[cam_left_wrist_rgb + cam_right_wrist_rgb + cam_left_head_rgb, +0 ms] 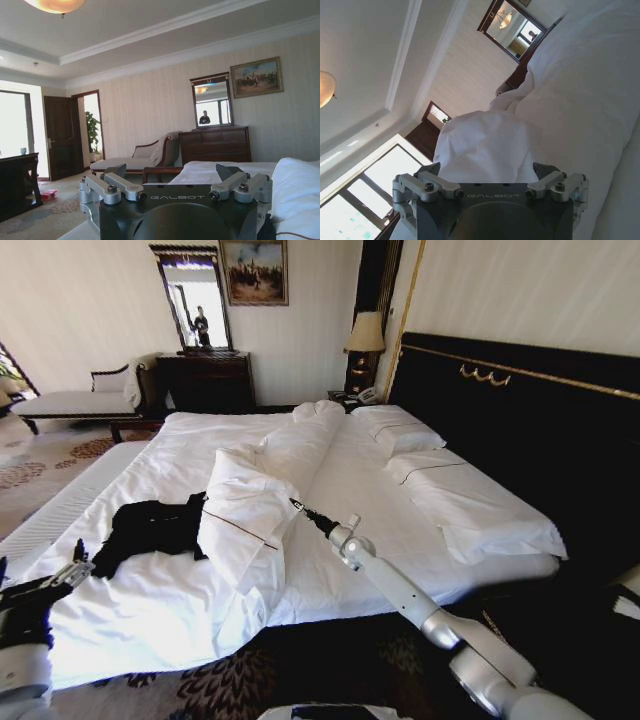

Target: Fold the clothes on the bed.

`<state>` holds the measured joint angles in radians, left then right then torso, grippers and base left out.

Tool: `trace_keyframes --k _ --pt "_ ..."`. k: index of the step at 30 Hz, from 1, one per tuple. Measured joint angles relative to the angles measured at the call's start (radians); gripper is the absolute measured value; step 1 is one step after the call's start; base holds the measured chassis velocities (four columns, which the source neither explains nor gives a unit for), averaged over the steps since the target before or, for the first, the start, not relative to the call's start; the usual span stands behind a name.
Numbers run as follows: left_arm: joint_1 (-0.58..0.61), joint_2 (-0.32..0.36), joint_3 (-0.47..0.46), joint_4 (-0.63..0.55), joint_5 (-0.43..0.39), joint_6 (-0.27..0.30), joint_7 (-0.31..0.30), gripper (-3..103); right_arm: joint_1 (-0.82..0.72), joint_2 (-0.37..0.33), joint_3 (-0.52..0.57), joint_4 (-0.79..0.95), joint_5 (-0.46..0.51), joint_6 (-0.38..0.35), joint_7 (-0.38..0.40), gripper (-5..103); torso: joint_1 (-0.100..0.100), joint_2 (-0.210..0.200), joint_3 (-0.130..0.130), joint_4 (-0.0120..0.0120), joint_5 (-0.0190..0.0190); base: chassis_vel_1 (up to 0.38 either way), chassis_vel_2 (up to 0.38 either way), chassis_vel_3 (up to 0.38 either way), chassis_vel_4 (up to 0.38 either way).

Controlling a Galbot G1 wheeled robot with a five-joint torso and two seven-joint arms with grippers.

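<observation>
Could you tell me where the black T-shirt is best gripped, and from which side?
Probably at its near-left edge. The black T-shirt lies crumpled on the bed, its right side tucked against the folded white duvet. Its left edge is bare and nearest the left gripper, so coming in from the robot's left, low over the sheet, looks easiest.

Daylight from the window (365, 200) blows out white; a ceiling lamp (55, 5) glows warm; the headboard (520, 430) sinks into shadow.
</observation>
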<state>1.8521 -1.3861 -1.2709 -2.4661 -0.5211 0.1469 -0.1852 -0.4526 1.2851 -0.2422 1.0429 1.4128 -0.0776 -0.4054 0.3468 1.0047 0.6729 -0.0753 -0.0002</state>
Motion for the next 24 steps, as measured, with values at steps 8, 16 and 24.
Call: trace_keyframes --k 8,16,24 --pt "0.003 -0.006 -0.004 -0.003 -0.006 -0.003 -0.001 100 0.032 0.026 -0.008 -0.054 -0.016 -0.006 0.097 100 0.0 0.0 0.0 0.0 0.0001 0.0 0.0 0.0 0.0" --pt "0.006 -0.009 -0.002 -0.006 -0.005 -0.006 -0.001 100 0.058 0.041 -0.001 -0.092 -0.001 0.003 0.088 100 0.0 0.0 0.0 -0.0001 0.0002 0.0 0.0 0.0 0.0" --pt "0.02 -0.016 -0.005 -0.02 -0.002 -0.007 -0.001 100 0.138 0.094 0.001 -0.182 -0.004 0.012 0.033 100 0.0 0.0 0.0 0.0001 0.0002 0.0 0.0 0.0 0.0"
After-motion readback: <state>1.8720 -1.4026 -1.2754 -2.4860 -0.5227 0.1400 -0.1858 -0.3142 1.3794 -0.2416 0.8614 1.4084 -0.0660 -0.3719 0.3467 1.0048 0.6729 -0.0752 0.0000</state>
